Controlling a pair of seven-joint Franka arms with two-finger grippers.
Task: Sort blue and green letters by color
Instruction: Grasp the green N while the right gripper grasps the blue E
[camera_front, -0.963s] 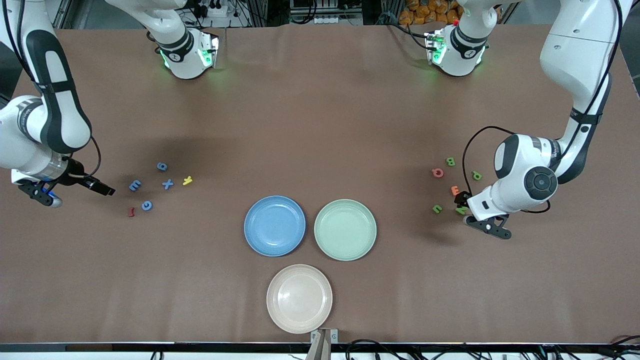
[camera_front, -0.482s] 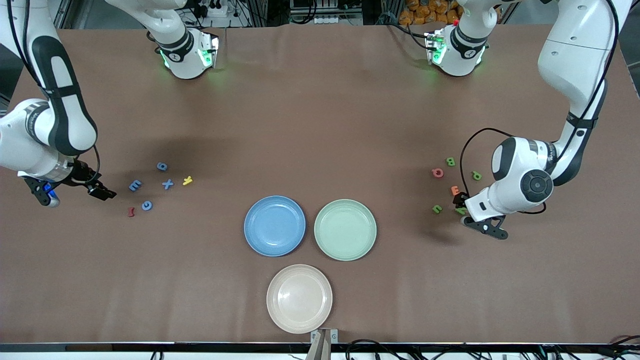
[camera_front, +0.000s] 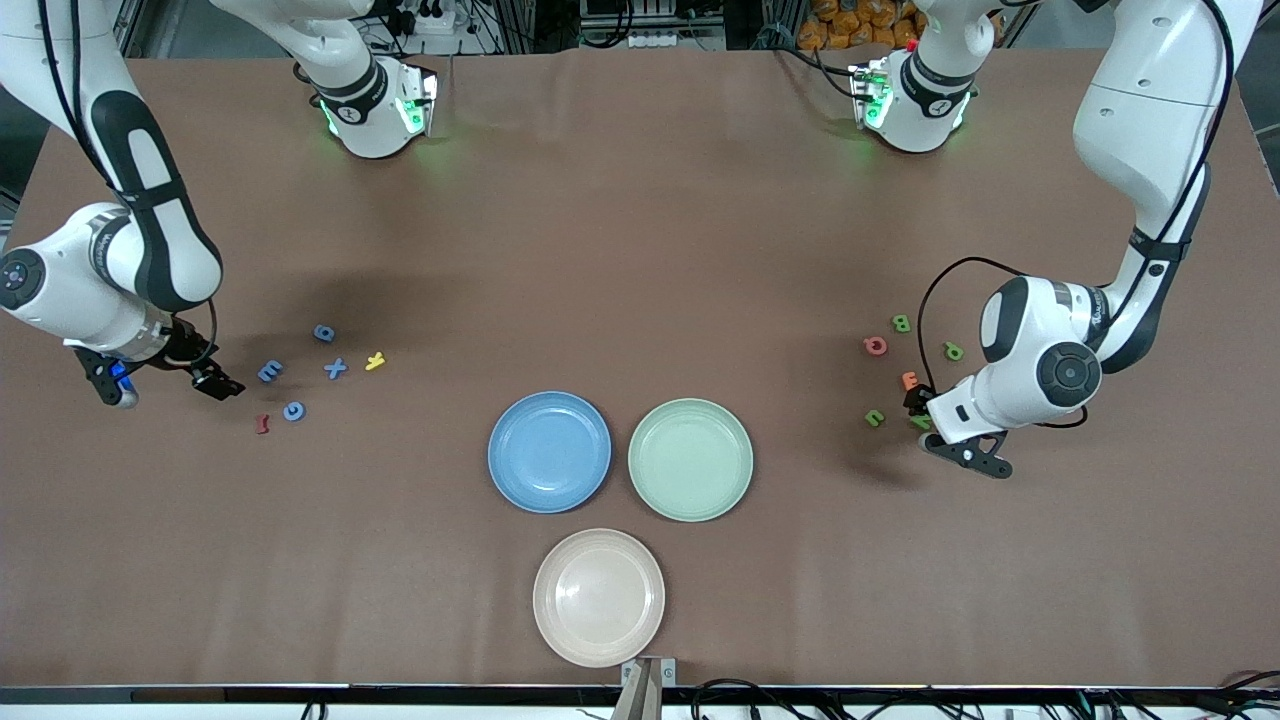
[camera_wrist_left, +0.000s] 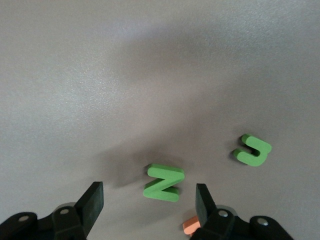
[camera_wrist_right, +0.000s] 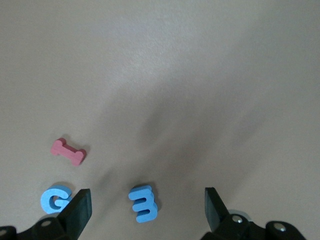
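Observation:
Four blue letters lie toward the right arm's end: 9 (camera_front: 323, 333), X (camera_front: 336, 368), E (camera_front: 270, 371) and G (camera_front: 294, 411). My right gripper (camera_front: 220, 384) is low beside the E, open. In the right wrist view the E (camera_wrist_right: 145, 203) lies between the spread fingers (camera_wrist_right: 80, 207), untouched, with the G (camera_wrist_right: 54, 198) beside one of them. Green B (camera_front: 901, 323), P (camera_front: 954, 351), U (camera_front: 875, 418) and N (camera_front: 922, 422) lie toward the left arm's end. My left gripper (camera_front: 917, 404) is open over the N (camera_wrist_left: 164, 182), which no finger touches; the U (camera_wrist_left: 253, 150) lies apart.
A blue plate (camera_front: 549, 451) and a green plate (camera_front: 690, 459) stand side by side mid-table, with a beige plate (camera_front: 598, 597) nearer the camera. A yellow Y (camera_front: 375, 361) and red letter (camera_front: 263, 424) lie among the blue letters. A pink Q (camera_front: 875, 346) and orange E (camera_front: 910, 380) lie among the green ones.
The right arm's wrist has swung round while its gripper came down toward the blue E. The left gripper has shifted only slightly over the green N. No letter has moved.

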